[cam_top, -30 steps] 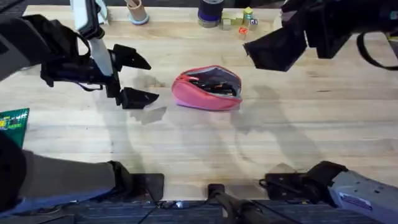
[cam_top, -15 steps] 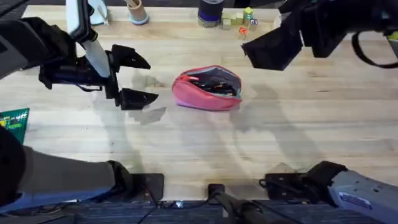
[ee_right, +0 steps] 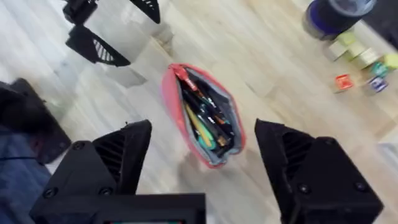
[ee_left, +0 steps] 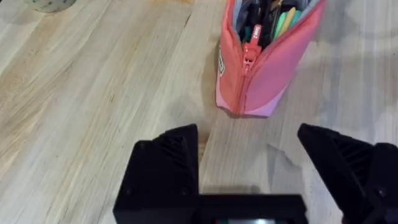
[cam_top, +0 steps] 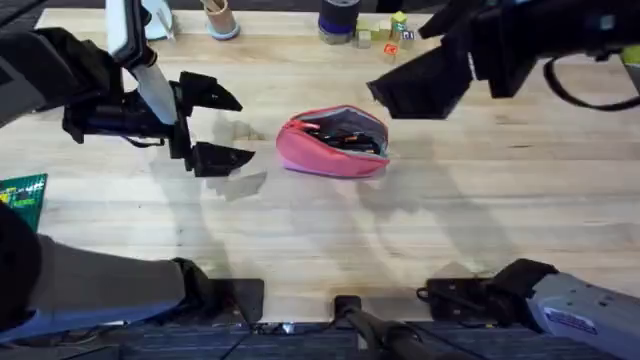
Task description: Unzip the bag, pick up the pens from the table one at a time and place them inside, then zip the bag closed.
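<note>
Pink soft fabric pouch (cam_top: 334, 142) with a grey lining lies near the middle of the light wooden plank worktop (cam_top: 330, 240) in the overhead view, and its top is unzipped and gaping, with dark and coloured pens (cam_top: 345, 137) inside. The left black gripper (cam_top: 228, 128) hangs just to the left of the pouch, not touching it, with its two fingers spread wide. The right black gripper (cam_top: 420, 85) hangs up high, behind and to the right of the pouch, big and dark, and its fingers are wide apart too. At the far edge of the worktop stand a dark blue round cup (cam_top: 339, 20) and some small coloured cubes (cam_top: 385, 35). In the left wrist view, the pouch (ee_left: 264, 62) lies just ahead of the wide left gripper (ee_left: 283, 152), and the pink zipper pull (ee_left: 250, 51) hangs at the near end, with green and yellow pens (ee_left: 280, 18) poking up inside. In the right wrist view, the open pouch (ee_right: 205, 118) sits on the worktop between the two wide fingers of the right gripper (ee_right: 202, 149), far below them, with its pens (ee_right: 205, 121) packed inside, and the left gripper (ee_right: 109, 31) shows just beside it.
</note>
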Available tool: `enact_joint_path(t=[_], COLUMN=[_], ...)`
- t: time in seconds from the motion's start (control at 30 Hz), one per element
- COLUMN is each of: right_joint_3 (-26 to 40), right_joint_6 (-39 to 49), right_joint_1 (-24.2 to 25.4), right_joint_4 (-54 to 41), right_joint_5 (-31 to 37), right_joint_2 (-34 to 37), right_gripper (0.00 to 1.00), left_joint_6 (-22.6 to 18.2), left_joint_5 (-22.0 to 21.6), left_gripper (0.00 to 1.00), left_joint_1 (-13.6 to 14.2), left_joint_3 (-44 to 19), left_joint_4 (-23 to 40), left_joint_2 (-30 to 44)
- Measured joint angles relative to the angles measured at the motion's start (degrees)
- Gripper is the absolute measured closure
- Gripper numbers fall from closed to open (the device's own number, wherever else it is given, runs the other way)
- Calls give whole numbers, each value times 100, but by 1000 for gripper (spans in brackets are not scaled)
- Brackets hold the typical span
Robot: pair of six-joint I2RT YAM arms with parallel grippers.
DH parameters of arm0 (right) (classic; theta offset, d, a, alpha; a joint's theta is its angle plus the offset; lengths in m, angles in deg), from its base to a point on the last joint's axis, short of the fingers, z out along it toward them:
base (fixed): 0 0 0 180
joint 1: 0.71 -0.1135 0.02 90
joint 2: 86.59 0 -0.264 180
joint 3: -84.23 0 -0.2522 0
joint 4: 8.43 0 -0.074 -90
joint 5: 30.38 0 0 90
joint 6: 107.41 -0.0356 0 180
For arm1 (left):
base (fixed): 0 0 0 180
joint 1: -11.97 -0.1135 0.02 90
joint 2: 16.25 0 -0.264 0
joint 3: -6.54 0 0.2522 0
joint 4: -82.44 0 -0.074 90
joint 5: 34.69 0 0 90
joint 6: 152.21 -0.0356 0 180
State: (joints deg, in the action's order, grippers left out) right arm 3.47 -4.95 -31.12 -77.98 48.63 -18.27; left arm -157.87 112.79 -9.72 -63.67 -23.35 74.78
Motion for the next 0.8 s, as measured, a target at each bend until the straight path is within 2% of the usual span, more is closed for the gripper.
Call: enact_joint_path(t=[0.27,0.4,0.8], right_joint_3=[0,0,0], right_joint_6=[-957,-1164,-2129], right_joint_1=[-16,-24,-24], right_joint_4=[52,80,326], right_joint_5=[-439,-645,-795], right_joint_2=[463,615,975], right_gripper=[5,5,5], left_joint_6=[0,0,0], left_joint_5=[-1,0,0], left_gripper=[8,7,8], left_joint_1=[0,0,0], left_joint_3=[0,0,0], left_joint_4=[0,0,0], left_joint_2=[0,0,0])
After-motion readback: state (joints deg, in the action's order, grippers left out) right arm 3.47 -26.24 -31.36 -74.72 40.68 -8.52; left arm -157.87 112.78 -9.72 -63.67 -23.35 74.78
